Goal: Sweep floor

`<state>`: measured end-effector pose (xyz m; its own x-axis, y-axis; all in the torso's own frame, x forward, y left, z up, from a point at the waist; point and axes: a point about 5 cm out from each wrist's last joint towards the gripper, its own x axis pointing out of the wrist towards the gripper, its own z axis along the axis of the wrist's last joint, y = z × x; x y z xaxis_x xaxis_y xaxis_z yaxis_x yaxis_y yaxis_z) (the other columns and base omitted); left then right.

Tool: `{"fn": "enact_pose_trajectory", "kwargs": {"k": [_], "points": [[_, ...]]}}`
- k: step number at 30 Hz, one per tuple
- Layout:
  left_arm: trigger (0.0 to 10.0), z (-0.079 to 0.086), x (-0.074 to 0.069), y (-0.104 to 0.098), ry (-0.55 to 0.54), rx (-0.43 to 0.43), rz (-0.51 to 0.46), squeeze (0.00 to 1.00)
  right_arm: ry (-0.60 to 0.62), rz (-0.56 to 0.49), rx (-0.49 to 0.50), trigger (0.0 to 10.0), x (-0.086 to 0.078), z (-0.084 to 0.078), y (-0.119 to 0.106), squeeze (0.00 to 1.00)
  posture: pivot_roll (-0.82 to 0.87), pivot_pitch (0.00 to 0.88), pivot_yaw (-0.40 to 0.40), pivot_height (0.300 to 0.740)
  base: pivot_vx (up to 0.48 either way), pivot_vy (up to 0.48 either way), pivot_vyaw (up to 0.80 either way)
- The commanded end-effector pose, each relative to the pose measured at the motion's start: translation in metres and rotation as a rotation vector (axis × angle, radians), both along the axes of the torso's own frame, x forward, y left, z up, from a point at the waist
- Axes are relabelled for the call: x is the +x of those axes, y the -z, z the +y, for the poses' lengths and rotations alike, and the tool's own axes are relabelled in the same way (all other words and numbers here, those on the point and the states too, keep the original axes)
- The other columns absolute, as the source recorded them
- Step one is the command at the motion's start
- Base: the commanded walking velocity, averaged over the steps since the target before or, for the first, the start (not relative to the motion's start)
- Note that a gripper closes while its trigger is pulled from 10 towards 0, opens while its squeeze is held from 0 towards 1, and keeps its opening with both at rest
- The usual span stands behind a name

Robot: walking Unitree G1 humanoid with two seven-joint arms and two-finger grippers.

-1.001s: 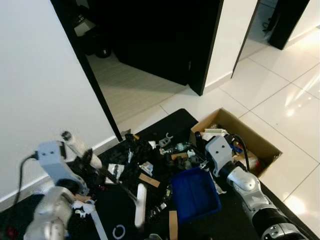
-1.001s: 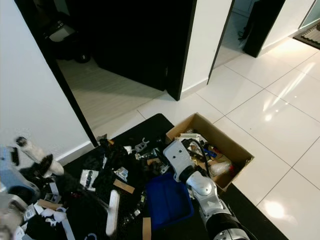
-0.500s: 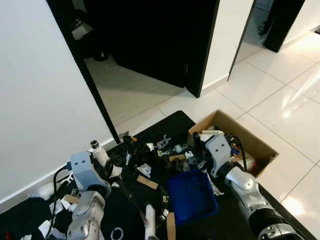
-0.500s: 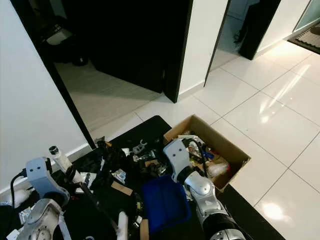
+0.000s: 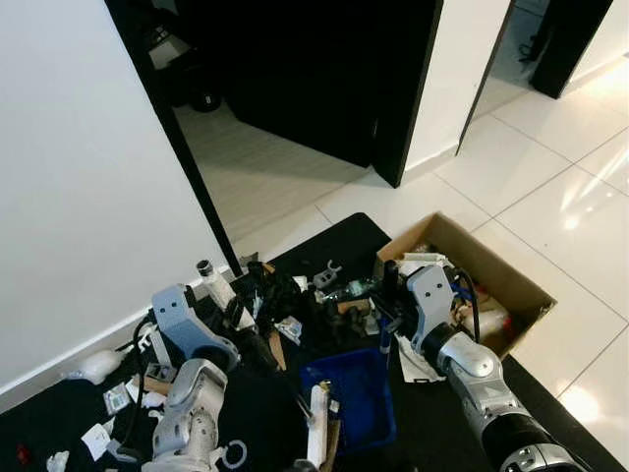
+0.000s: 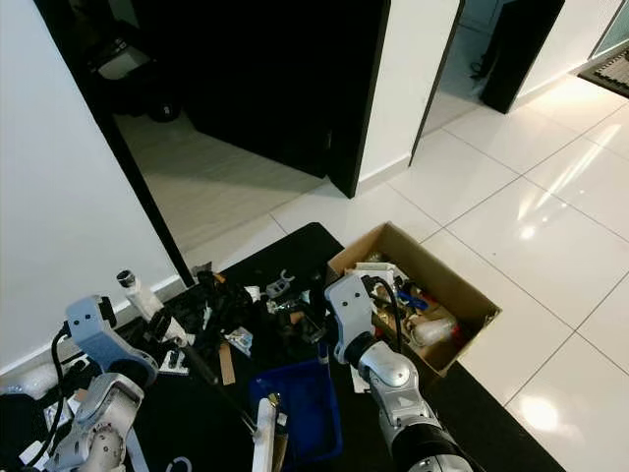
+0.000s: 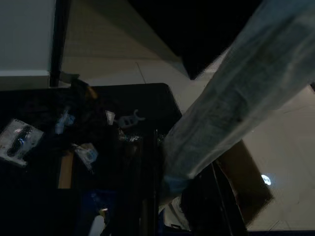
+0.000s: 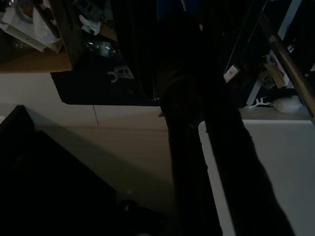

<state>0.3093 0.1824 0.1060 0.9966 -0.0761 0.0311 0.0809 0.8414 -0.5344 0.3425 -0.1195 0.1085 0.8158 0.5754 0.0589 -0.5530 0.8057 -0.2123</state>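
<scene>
Two pincers work: my left pincer [image 5: 236, 317] seems clamped on the broom [image 5: 316, 439], its head touching the blue dustpan [image 5: 362, 398]; right pincer [image 5: 385, 313] grips the dustpan's handle. Mid-sweep; next, push debris [image 5: 295, 295] beyond the dustpan in.

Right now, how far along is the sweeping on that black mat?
Barely started. Done: a scrap or two seems to lie in the blue plastic dustpan, tilted on the black floor mat. In hand: the left gripper holds the white-headed brush at the pan's edge, while the right gripper steadies the pan. Left: most litter, including paper scraps and a white clip, lies scattered beside the cardboard box.
</scene>
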Motion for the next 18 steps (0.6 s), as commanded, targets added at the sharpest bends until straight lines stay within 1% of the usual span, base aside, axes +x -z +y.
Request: {"fn": "enact_pose_trajectory", "kwargs": {"k": [1, 2, 3, 5, 6, 7, 8, 10, 13, 15, 16, 17, 18], "points": [[10.0, -0.022, 0.000, -0.008, 0.088, -0.141, -0.056, 0.00, -0.016, 0.028, 0.002, 10.0, -0.005, 0.004, 0.010, 0.00, 0.11, 0.286, 0.053, 0.740, 0.000, 0.000, 0.00], [10.0, -0.019, 0.000, -0.024, 0.097, -0.135, -0.111, 0.00, -0.027, 0.023, -0.036, 10.0, -0.008, 0.004, 0.013, 0.00, 0.11, 0.287, 0.053, 0.740, 0.000, 0.000, 0.00], [10.0, -0.019, 0.000, -0.024, 0.097, -0.135, -0.111, 0.00, -0.027, 0.023, -0.036, 10.0, -0.008, 0.004, 0.013, 0.00, 0.11, 0.287, 0.053, 0.740, 0.000, 0.000, 0.00], [10.0, -0.015, 0.000, -0.038, 0.105, -0.127, -0.157, 0.00, -0.037, 0.023, -0.052, 10.0, -0.010, 0.005, 0.015, 0.00, 0.12, 0.287, 0.053, 0.740, 0.000, 0.000, 0.00], [10.0, -0.013, -0.001, -0.046, 0.113, -0.106, -0.184, 0.00, -0.043, 0.023, -0.056, 10.0, -0.010, 0.006, 0.015, 0.00, 0.12, 0.286, 0.053, 0.740, 0.000, 0.000, 0.00], [10.0, -0.013, -0.001, -0.046, 0.113, -0.106, -0.184, 0.00, -0.043, 0.023, -0.056, 10.0, -0.010, 0.006, 0.015, 0.00, 0.12, 0.286, 0.053, 0.740, 0.000, 0.000, 0.00], [10.0, -0.011, -0.002, -0.053, 0.119, -0.091, -0.202, 0.00, -0.045, 0.023, -0.057, 10.0, -0.011, 0.007, 0.016, 0.00, 0.12, 0.285, 0.053, 0.740, 0.000, 0.000, 0.00], [10.0, -0.003, -0.006, -0.066, 0.141, -0.020, -0.243, 0.00, -0.045, 0.024, -0.057, 10.0, -0.011, 0.007, 0.016, 0.00, 0.12, 0.285, 0.053, 0.740, 0.000, 0.000, 0.00], [10.0, -0.001, -0.008, -0.069, 0.148, 0.003, -0.252, 0.00, -0.044, 0.024, -0.056, 10.0, -0.011, 0.007, 0.016, 0.00, 0.13, 0.284, 0.056, 0.740, 0.000, 0.000, 0.00], [10.0, 0.008, -0.017, -0.077, 0.181, 0.089, -0.263, 0.00, -0.027, 0.018, -0.070, 10.0, -0.011, 0.004, 0.017, 0.00, 0.13, 0.282, 0.060, 0.740, 0.000, 0.000, 0.00], [10.0, 0.008, -0.017, -0.077, 0.181, 0.089, -0.263, 0.00, -0.027, 0.018, -0.070, 10.0, -0.011, 0.004, 0.017, 0.00, 0.13, 0.282, 0.060, 0.740, 0.000, 0.000, 0.00], [10.0, 0.016, -0.028, -0.082, 0.229, 0.210, -0.256, 0.00, -0.001, 0.006, -0.088, 10.0, -0.010, 0.000, 0.016, 0.00, 0.14, 0.282, 0.062, 0.740, 0.000, 0.000, 0.00], [10.0, 0.019, -0.032, -0.083, 0.248, 0.256, -0.247, 0.00, 0.007, 0.001, -0.093, 10.0, -0.010, -0.001, 0.016, 0.00, 0.14, 0.282, 0.062, 0.740, 0.000, 0.000, 0.00]]}}
